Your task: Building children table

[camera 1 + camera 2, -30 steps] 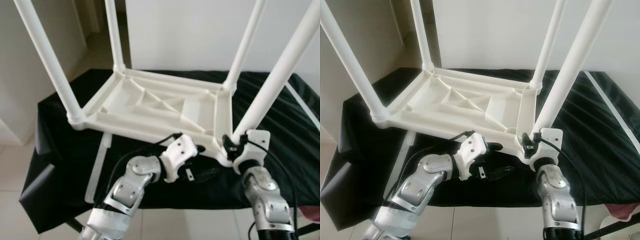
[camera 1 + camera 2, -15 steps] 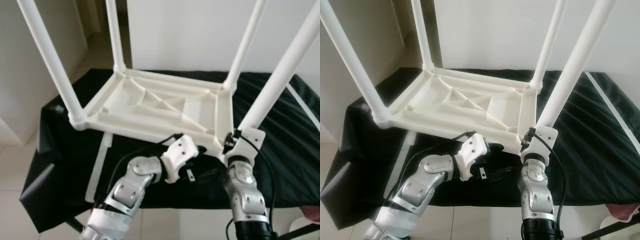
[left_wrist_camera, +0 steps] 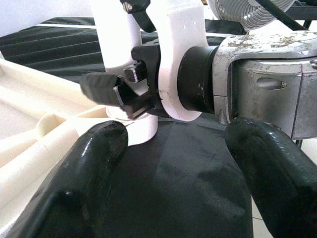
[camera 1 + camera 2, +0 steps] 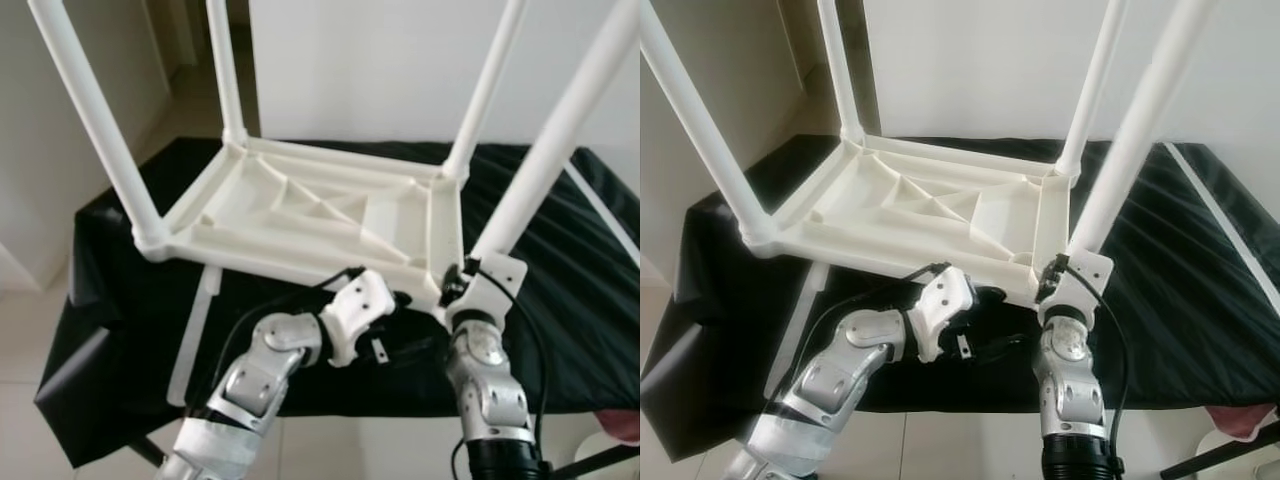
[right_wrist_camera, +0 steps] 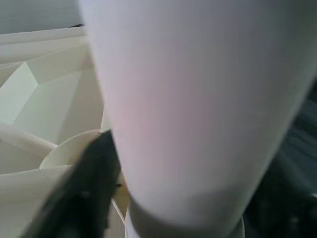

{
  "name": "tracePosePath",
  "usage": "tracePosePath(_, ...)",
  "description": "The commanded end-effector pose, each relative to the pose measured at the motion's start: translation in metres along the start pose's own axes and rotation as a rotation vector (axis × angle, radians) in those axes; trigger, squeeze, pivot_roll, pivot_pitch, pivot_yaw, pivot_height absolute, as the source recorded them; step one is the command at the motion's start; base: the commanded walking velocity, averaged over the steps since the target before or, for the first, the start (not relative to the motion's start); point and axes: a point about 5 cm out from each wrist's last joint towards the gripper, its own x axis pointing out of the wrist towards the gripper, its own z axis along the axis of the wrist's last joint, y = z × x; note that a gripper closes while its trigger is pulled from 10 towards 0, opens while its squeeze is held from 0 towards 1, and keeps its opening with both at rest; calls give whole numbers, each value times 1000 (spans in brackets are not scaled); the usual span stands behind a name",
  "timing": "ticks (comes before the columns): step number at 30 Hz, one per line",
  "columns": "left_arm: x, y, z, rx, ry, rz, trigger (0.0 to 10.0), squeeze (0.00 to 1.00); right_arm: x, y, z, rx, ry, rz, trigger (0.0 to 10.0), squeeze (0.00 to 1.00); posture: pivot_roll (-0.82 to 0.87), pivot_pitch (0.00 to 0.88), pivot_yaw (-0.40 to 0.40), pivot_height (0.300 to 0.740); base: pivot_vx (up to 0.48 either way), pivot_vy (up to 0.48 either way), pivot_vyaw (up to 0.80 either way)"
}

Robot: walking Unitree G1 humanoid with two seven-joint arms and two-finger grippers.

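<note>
A white plastic children's table [image 4: 300, 215] lies upside down on a black cloth [image 4: 110, 300], with its four legs pointing up. My right gripper [image 4: 455, 290] is at the base of the near right leg [image 4: 545, 150] and is open around it. In the right wrist view that leg [image 5: 198, 99] sits close against one black finger [image 5: 94, 183]. My left gripper [image 4: 410, 322] stands open just under the table's near edge, pointing toward the right gripper. In the left wrist view its wide-spread fingers [image 3: 94, 163] hold nothing, and the right wrist [image 3: 188, 74] is just ahead.
A loose white slat [image 4: 195, 330] lies on the cloth at the near left, and another white strip [image 4: 600, 205] at the far right. The cloth's front edge runs just beneath my arms. A fan [image 3: 247, 12] stands behind. A white wall is at the back.
My right forearm has swung inward to the left, now standing more upright under the near right leg, with its gripper still at the leg's base. The left arm has not moved.
</note>
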Motion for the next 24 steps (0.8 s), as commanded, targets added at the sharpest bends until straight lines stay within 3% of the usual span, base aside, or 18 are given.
tracePosePath(1,1,4,1,1,4,55,10000,0,-4,7,-6,35,19,13,10000,1000,-14,0,-28,740,0,0,0)
tracePosePath(6,1,5,1,2,4,54,10000,0,-3,5,-2,14,-9,46,10000,1000,-15,0,-28,740,0,0,0)
tracePosePath(13,1,4,0,6,10,54,10000,0,-4,-12,-1,-40,-37,113,10000,1000,-18,0,-27,740,0,0,0)
tracePosePath(14,1,4,0,7,11,53,10000,0,-4,-21,0,-59,-39,148,10000,1000,-19,0,-27,740,0,0,0)
tracePosePath(18,1,5,-1,8,15,55,10000,0,-4,-26,1,-56,-38,186,10000,1000,-17,0,-31,740,0,0,0)
tracePosePath(20,0,5,-1,7,13,62,10000,0,-2,-30,5,-65,-41,278,10000,1000,-12,0,-35,740,0,0,0)
tracePosePath(21,1,5,0,6,12,64,10000,0,0,-34,7,-80,-40,327,10000,855,-13,0,-34,740,0,0,0)
tracePosePath(22,1,5,0,5,11,66,10000,0,1,-36,8,-91,-38,358,10000,855,-13,0,-34,740,0,0,0)
tracePosePath(23,1,5,0,3,10,65,10000,0,2,-37,9,-109,-41,391,10000,345,-14,0,-34,740,0,0,0)
tracePosePath(24,1,5,0,3,10,65,10000,0,2,-37,9,-109,-41,391,10000,345,-14,0,-34,740,0,0,0)
